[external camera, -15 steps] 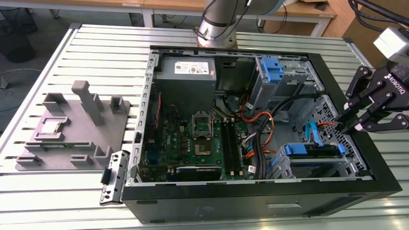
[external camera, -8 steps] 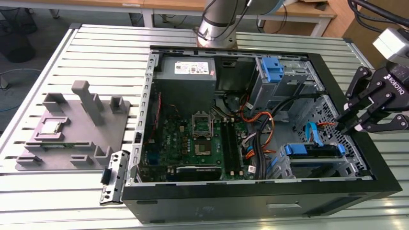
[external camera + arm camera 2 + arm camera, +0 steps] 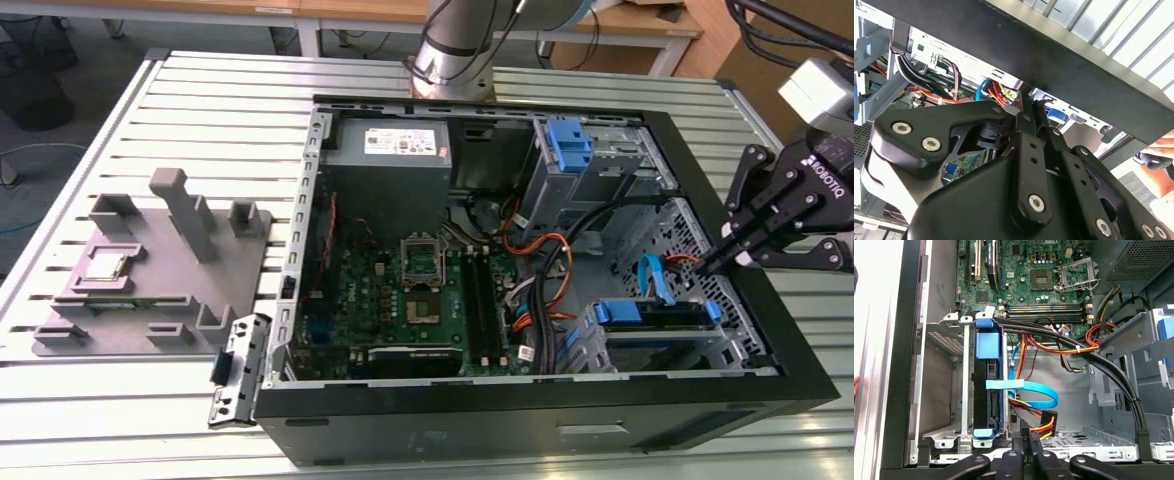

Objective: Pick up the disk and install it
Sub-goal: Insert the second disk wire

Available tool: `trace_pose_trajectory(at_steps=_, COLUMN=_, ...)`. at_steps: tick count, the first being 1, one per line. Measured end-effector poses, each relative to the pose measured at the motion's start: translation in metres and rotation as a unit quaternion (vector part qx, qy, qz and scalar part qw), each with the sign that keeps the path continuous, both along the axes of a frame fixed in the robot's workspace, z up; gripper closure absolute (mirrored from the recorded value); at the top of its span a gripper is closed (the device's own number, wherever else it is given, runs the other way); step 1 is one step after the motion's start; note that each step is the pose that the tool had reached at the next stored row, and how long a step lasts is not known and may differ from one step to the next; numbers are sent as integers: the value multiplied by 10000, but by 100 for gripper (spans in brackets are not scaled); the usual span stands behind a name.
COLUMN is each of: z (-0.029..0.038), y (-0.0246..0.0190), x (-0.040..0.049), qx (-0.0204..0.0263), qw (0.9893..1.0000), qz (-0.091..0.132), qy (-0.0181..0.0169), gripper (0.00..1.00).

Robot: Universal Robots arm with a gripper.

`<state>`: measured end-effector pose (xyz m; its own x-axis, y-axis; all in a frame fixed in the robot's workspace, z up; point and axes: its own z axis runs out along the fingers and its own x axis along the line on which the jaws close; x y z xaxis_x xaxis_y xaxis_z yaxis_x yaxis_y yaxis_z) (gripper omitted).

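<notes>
Disk (image 3: 988, 390) seated on edge in metal drive cage (image 3: 944, 385) inside computer case (image 3: 534, 425), blue bracket visible in exterior view (image 3: 650, 312) | tool (image 3: 731, 255) held at case's edge beside cage, fingers (image 3: 1030, 447) closed on something thin | case on slatted worktop (image 3: 120, 400)

Gripper (image 3: 731, 262) hangs over computer case (image 3: 534, 420) wall at exterior view's right. Disk (image 3: 988, 385) seated on edge in drive cage (image 3: 946, 390), inside case just beyond fingertips. Cables (image 3: 1054, 345) run beside disk; motherboard (image 3: 1044, 275) farther in.
</notes>
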<state>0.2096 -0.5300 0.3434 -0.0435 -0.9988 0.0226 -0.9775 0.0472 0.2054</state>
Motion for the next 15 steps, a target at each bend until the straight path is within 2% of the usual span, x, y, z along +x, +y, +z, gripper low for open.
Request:
trace_pose_trajectory(at_steps=6, z=-4, y=1, x=-13, qx=3, qw=10000, qz=0, qy=-2, gripper=84)
trace_pose_trajectory(at_steps=9, z=-1, y=0, x=-113, qx=1, qw=10000, qz=0, qy=-42, gripper=84)
trace_pose_trajectory(at_steps=12, z=-1, y=0, x=-219, qx=1, qw=9999, qz=-1, qy=-132, gripper=84)
trace_pose_trajectory(at_steps=14, z=-1, y=0, x=-265, qx=1, qw=9997, qz=0, qy=-229, gripper=84)
trace_pose_trajectory(at_steps=15, z=-1, y=-1, x=-281, qx=1, qw=9996, qz=0, qy=-290, gripper=84)
